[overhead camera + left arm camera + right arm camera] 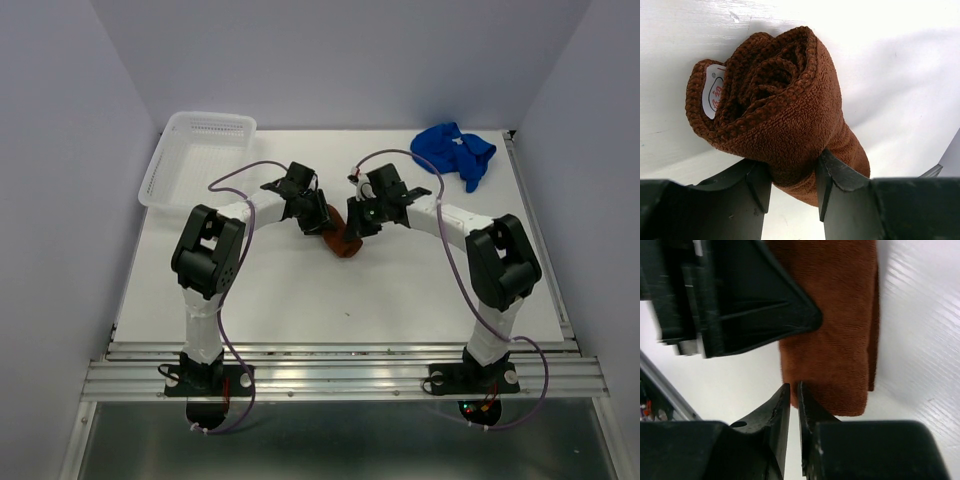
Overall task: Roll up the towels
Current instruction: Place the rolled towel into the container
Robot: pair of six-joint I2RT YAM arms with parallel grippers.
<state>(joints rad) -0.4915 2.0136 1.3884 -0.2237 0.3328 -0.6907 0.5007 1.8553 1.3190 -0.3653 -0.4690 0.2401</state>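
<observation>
**Brown towel, rolled, at mid-tabletop**

The tabletop (300, 300) carries a white basket (160, 185) at its far left corner and a crumpled blue towel (455, 150) at its far right corner. The brown towel (343, 243), coiled, lies near the centre. The left pincer (792, 167) clamps the roll's middle. The right pincer (793, 387) is all but closed at the towel's edge, and whether it has hold of cloth cannot be told. Judged best: hold the coil tight, with the white tag (713, 91) tucked inward.

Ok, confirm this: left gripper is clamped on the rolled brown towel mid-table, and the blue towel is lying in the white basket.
One thing is wrong: the blue towel is not in the white basket but bunched on the table at back right, as the top external view shows. The left gripper is clamped on the rolled brown towel mid-table.
</observation>
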